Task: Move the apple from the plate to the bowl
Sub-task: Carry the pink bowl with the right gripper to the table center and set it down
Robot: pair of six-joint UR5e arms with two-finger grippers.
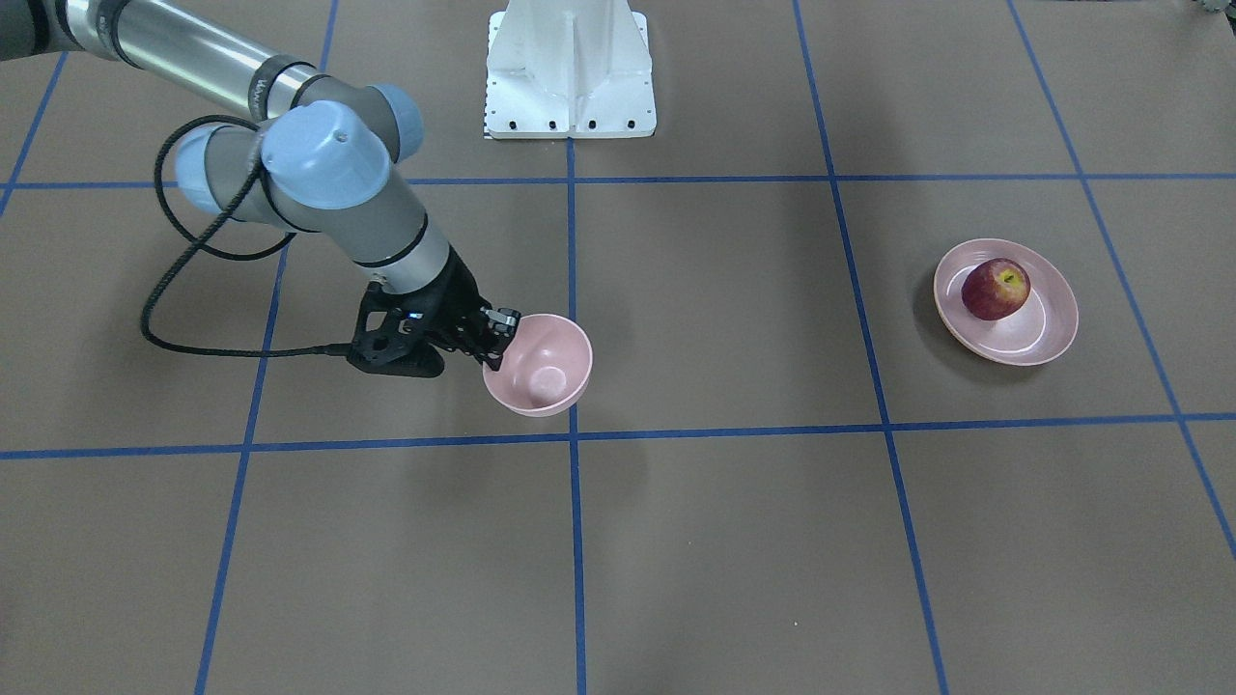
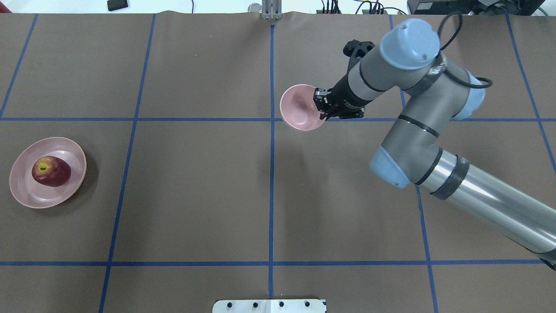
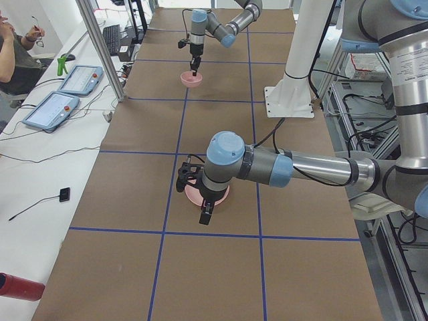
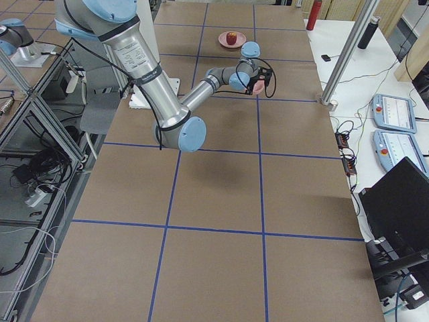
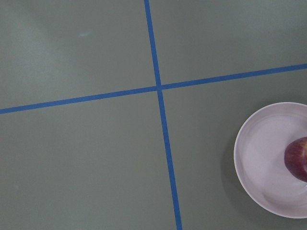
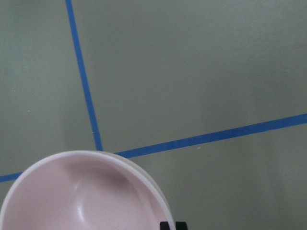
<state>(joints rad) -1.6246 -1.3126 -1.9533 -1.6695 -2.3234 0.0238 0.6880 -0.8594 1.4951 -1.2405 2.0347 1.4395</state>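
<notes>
Front-facing view: the right gripper [image 1: 500,340] is clenched on the near rim of the small, deep pale-pink bowl [image 1: 546,372], one finger inside and one outside. The bowl is tilted, its mouth turned away from the arm, and it seems lifted off the brown table [image 1: 724,541]. Well apart from it, the small dark-red apple [image 1: 995,288] with a yellow patch at its stem sits on the wide, shallow pale-pink plate [image 1: 1048,323].

Overhead view: the bowl [image 2: 299,108] hangs over a crossing of the blue tape lines [image 2: 271,195], pinched at its rim by the right gripper [image 2: 321,104]. The apple [image 2: 51,171] rests on the plate [image 2: 24,189] near the table's left edge.

Right side view: the apple [image 4: 231,38] lies on the plate at the far end, and the bowl [image 4: 257,85] is at the arm's tip.

Left wrist view: it looks down on the plate [image 5: 259,158] with the apple [image 5: 297,158] at the frame's edge. The left pincer's state cannot be told.

Right wrist view: the bowl's [image 6: 81,201] hollow fills the lower left, with tape lines above it.
</notes>
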